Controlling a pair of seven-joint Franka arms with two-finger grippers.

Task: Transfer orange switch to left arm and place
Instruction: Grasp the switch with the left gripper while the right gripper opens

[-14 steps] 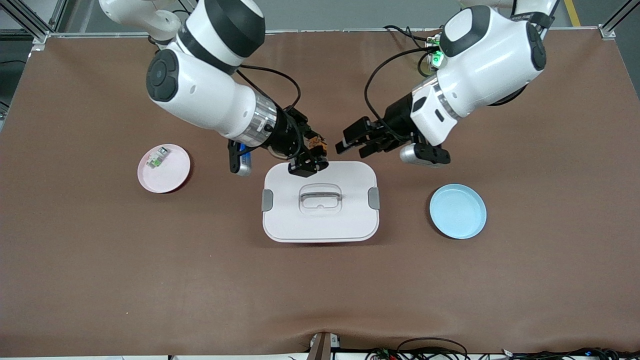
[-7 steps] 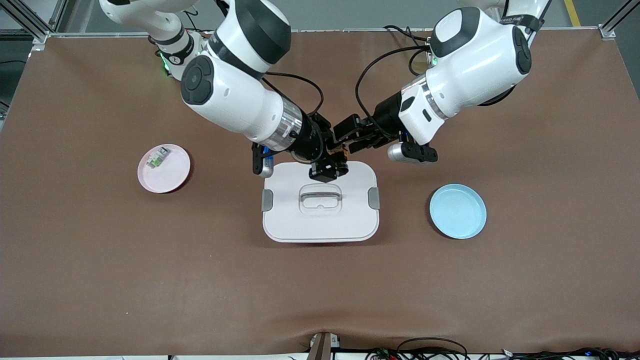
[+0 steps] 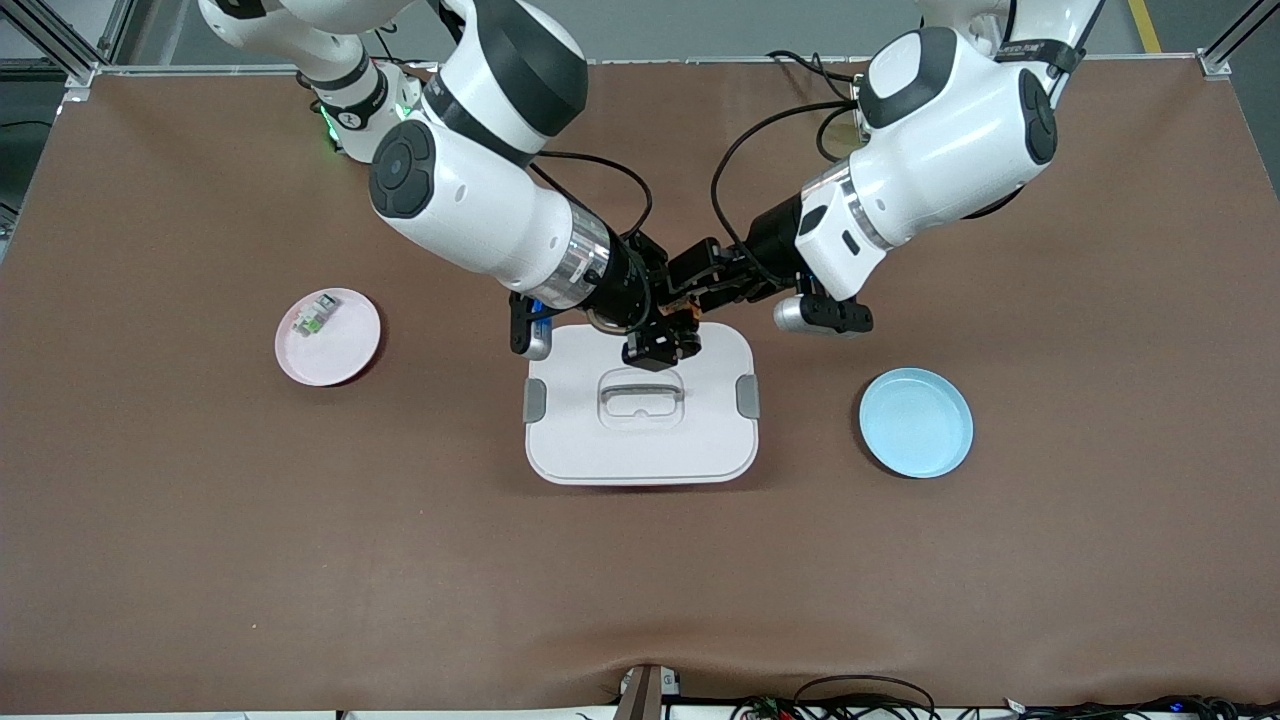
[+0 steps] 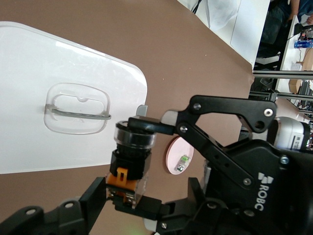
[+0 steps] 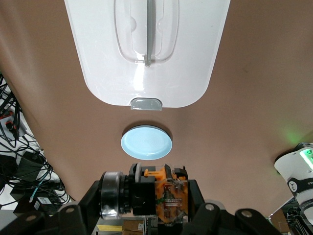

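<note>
Both grippers meet over the box edge nearest the arms' bases, with the switch between them

The right gripper (image 3: 668,338) is clamped on the switch (image 3: 684,318), holding it in the air above the white box (image 3: 640,440); its wrist view shows the switch (image 5: 151,193) lying sideways between the jaws. The left gripper (image 3: 697,282) stands partly wide around the same switch (image 4: 129,164), its fingers (image 4: 146,208) just beside the orange base; I cannot tell whether they touch. A pink plate (image 3: 340,352) with a small green-and-white part (image 3: 318,314) lies toward the right arm's end, a blue plate (image 3: 916,422) toward the left arm's
</note>
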